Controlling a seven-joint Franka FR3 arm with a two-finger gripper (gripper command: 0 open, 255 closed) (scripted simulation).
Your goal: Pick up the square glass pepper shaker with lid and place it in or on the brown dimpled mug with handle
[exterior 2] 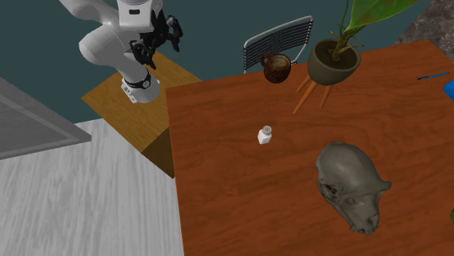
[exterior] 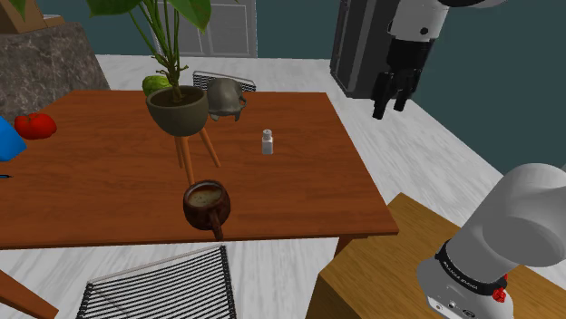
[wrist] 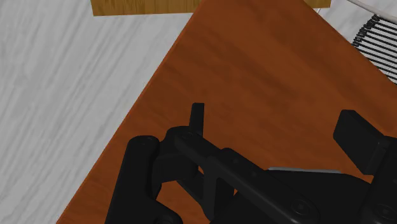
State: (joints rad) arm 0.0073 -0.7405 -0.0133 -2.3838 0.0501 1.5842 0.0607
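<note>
The pepper shaker (exterior: 267, 142) is small and pale with a grey lid. It stands upright near the middle of the brown table (exterior: 109, 181), also seen as the shaker (exterior 2: 265, 134). The brown dimpled mug (exterior: 207, 204) sits at the table's near edge in the shoulder view, handle toward that edge; it shows again as the mug (exterior 2: 276, 68). My gripper (exterior: 388, 107) hangs high beyond the table's edge, toward the shoulder view's right, far from both. The gripper (exterior 2: 174, 35) is open and holds nothing. In the wrist view the gripper (wrist: 277, 127) looks down on the table's edge, fingers (wrist: 198, 118) apart.
A potted plant (exterior: 178, 109) on wooden legs stands near the mug. A grey sculpture (exterior 2: 351, 185) lies on the table. Red (exterior: 34, 125) and blue (exterior: 7, 140) objects sit at the shoulder view's left. A wire chair (exterior: 163, 285) stands by the mug's edge. The stand (exterior 2: 138, 109) adjoins the table.
</note>
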